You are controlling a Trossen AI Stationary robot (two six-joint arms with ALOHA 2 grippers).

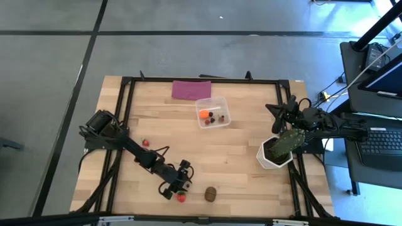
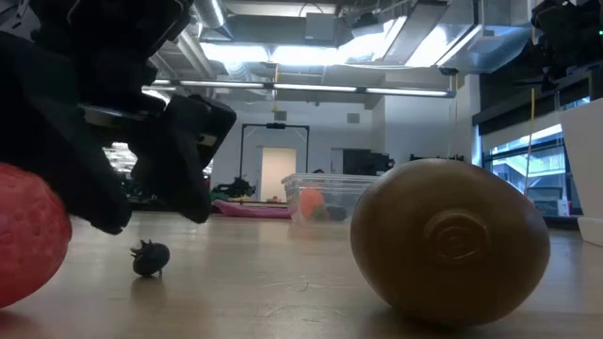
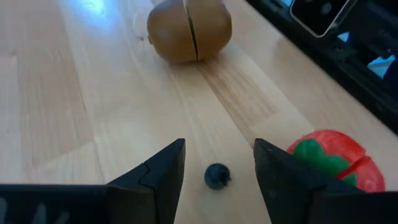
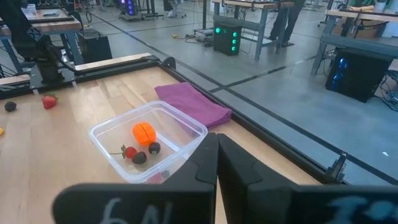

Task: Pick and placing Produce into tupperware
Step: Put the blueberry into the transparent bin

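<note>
The left hand [image 3: 214, 163] hangs low at the counter's [image 1: 245, 176] near edge, fingers spread around a tiny dark berry [image 3: 217, 177], not gripping it. Beside it lie a red, green-topped strawberry [image 3: 333, 159] and a brown oval lump [image 3: 189, 29] with a seam. The right hand [image 4: 216, 163], clenched and empty, waits by the white potted plant, facing the clear tupperware [image 4: 112, 138] holding an orange ball [image 4: 143, 132] and small bits.

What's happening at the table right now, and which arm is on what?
The left pincer is open near the table's front edge, its fingers straddling a tiny dark berry that it has not closed on. A red strawberry and a brown oval lump lie close by. The tupperware already holds an orange piece and a few small bits. The right pincer waits shut by the white potted plant.
</note>
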